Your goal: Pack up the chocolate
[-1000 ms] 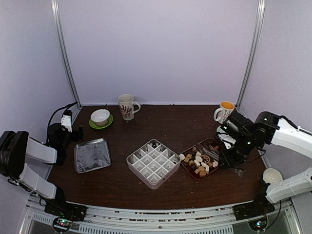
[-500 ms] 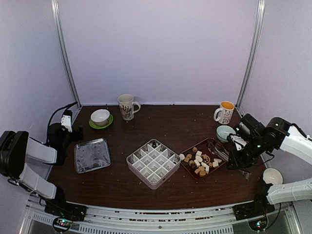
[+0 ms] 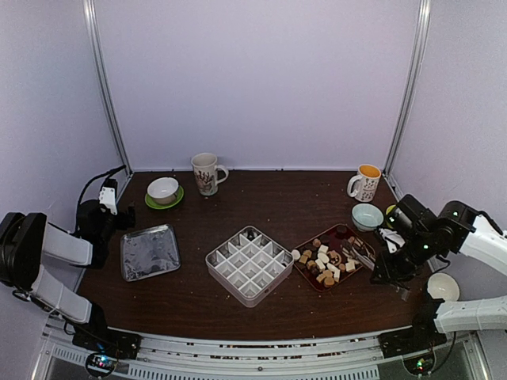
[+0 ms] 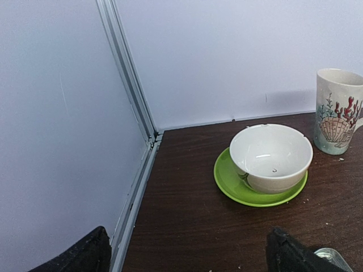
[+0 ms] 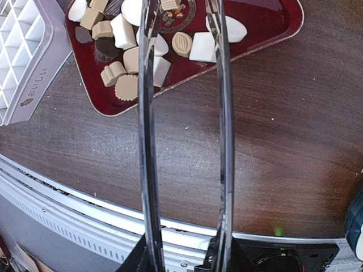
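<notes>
Hidden or cut off first.
- Right hand: pinching the long metal tongs by their rear end. In its wrist view only dark stubs of the fingers show at the bottom edge.
- The two tong arms stand apart and run up over the dark red tray. Their tips are cut off at the top of that view.
- Left hand: spread wide with nothing between. Only two black fingertips show, at the lower corners. It sits by the tabletop's left edge, facing a white bowl on a green saucer.
- A shell-patterned mug is cut by the frame's right side.

Task thing: the chocolate, small pieces in dark brown, tan and white, lies heaped in the red tray, right of centre toward the front edge.
- A white gridded plastic box sits just left of the tray, mid-front.
- A dark speck sits in the box's rear cell; I cannot tell what it is.

Edges and room.
- The dark wooden tabletop shows a strip of bare wood between tray and front edge, then a metal rail.
- A pale blue bowl stands close behind the tray.
</notes>
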Motion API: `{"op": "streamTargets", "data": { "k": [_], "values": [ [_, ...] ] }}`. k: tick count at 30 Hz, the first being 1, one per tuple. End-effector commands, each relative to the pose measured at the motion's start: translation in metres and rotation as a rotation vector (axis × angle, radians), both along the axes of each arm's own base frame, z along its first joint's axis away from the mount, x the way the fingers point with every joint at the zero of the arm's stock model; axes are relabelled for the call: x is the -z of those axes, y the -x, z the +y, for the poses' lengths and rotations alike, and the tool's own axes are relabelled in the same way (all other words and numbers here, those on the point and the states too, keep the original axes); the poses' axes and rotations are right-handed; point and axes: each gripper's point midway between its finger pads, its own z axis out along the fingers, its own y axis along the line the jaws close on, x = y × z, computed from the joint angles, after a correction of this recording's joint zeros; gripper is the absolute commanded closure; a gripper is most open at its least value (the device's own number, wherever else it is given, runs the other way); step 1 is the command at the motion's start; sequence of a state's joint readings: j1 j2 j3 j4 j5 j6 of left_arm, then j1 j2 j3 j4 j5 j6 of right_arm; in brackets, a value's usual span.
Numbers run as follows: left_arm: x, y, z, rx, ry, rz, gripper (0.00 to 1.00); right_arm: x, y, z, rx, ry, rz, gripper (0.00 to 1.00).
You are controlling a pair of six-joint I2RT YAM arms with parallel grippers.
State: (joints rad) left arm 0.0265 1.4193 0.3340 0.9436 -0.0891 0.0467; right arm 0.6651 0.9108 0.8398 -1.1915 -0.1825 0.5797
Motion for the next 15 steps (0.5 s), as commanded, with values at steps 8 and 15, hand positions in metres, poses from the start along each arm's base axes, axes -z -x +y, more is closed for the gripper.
{"op": "streamTargets", "data": {
  "k": [8,15],
  "values": [
    [-0.013,-0.001,0.003,-0.009,0.002,-0.059,0.02,0.014,0.002,-0.015,0.029,0.097,0.044,0.65],
    [-0.013,-0.002,0.003,-0.009,0.002,-0.057,0.02,0.019,0.003,-0.034,0.048,0.197,0.046,0.65]
  ]
}}
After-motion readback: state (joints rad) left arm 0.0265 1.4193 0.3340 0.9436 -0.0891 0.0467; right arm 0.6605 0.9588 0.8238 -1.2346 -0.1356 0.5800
